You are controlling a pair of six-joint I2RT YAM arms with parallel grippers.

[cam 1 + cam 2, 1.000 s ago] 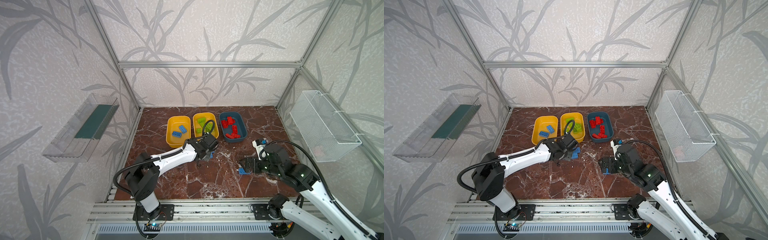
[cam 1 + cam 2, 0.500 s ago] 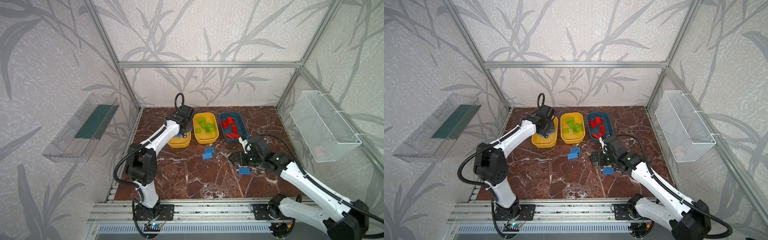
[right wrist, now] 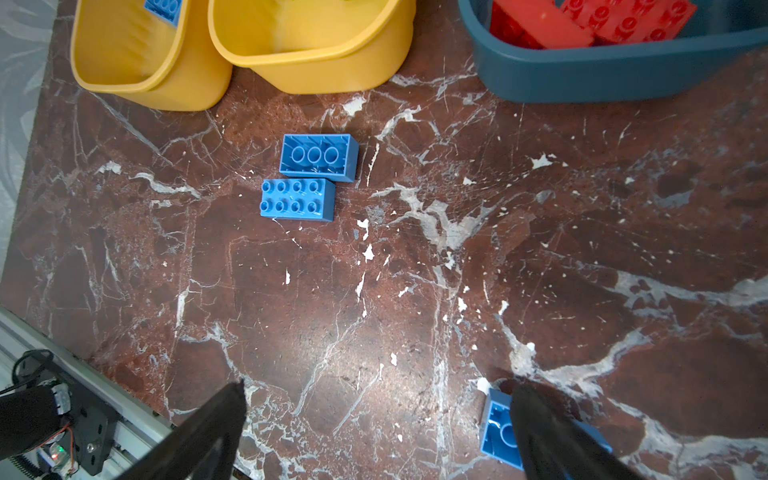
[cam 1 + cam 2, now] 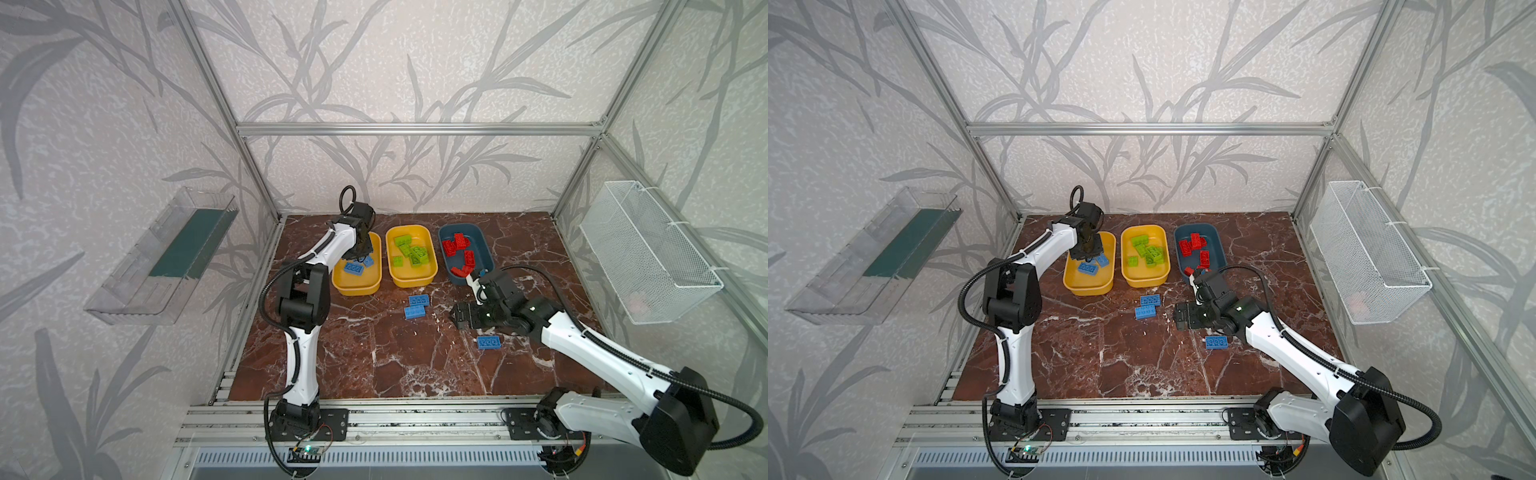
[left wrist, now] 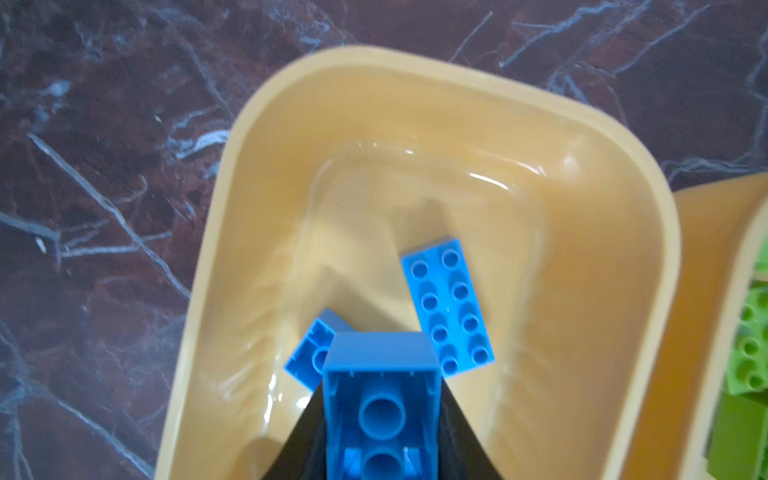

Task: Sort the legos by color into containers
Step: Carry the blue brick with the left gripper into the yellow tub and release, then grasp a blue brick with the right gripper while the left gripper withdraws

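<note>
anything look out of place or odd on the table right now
Three blue legos lie loose on the table, unsorted: an upside-down lego beside a studs-up lego mid-table, and another upside-down lego by the right gripper.

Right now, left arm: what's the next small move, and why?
Likely open the left gripper and drop the held blue brick. In the left wrist view it hangs between the jaws over the left yellow tub, inside the rim. That tub holds two blue bricks, so the colour matches. No further travel seems needed.
</note>
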